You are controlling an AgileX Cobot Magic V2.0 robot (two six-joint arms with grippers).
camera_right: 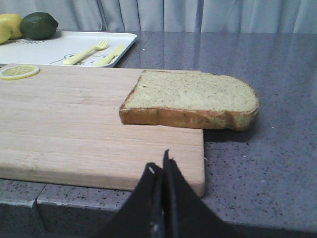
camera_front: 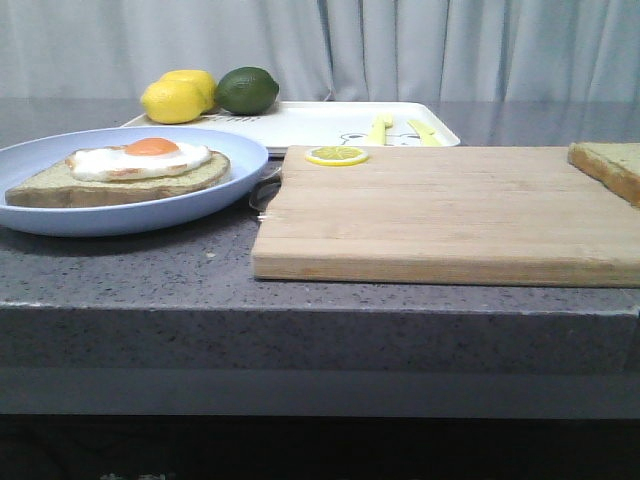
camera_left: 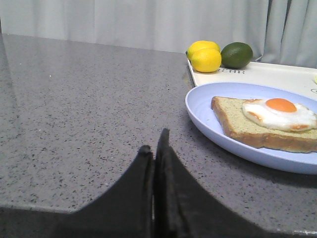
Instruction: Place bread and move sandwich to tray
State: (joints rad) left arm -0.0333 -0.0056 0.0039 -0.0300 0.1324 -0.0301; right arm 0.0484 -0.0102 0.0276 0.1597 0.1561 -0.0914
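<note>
The sandwich (camera_front: 130,168), a tan slice topped with a fried egg, lies on its pale-blue plate (camera_front: 60,215) at the left; the left wrist view shows the sandwich (camera_left: 267,121) too. The bread (camera_right: 190,98) rests on the right end of the wooden cutting board (camera_right: 64,119), overhanging its edge; the front view catches only a corner of the bread (camera_front: 610,165). The white tray (camera_front: 310,125) sits behind the board. My left gripper (camera_left: 154,141) is shut and empty, low over the counter beside the plate. My right gripper (camera_right: 161,163) is shut and empty, near the board's front corner, short of the bread.
Two lemons (camera_front: 180,95) and an avocado (camera_front: 247,90) sit on the tray's left end, and a yellow fork (camera_right: 86,52) and knife (camera_right: 110,55) lie on the tray. A lemon slice (camera_front: 336,155) lies on the cutting board (camera_front: 440,215). The counter's front edge (camera_front: 320,305) is close.
</note>
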